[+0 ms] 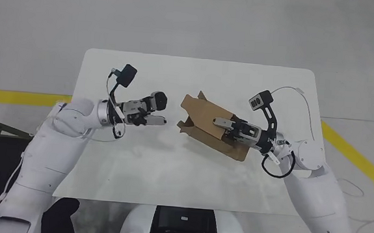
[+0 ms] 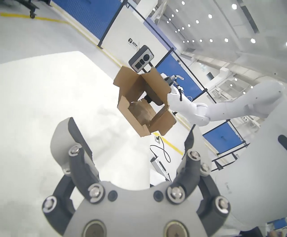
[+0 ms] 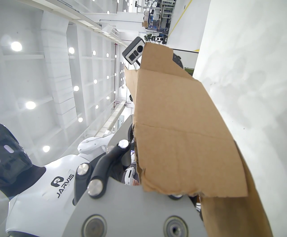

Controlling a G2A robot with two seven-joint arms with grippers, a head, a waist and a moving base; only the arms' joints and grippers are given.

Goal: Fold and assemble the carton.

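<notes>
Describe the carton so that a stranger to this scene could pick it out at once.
Find the white table. Over its middle, the right gripper holds a half-folded carton, its open end facing the open left gripper. It is the only brown cardboard thing there.

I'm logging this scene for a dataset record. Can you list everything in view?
carton: one, brown cardboard, part folded with its flaps open, over the middle of the table, held by the right gripper.
table: one, white, under both arms.
floor stripe: two stretches, yellow, on the grey floor to either side of the table.
left gripper: one, grey and black, open and empty, facing the carton's open end, apart from it.
right gripper: one, grey and black, shut on the carton.
</notes>
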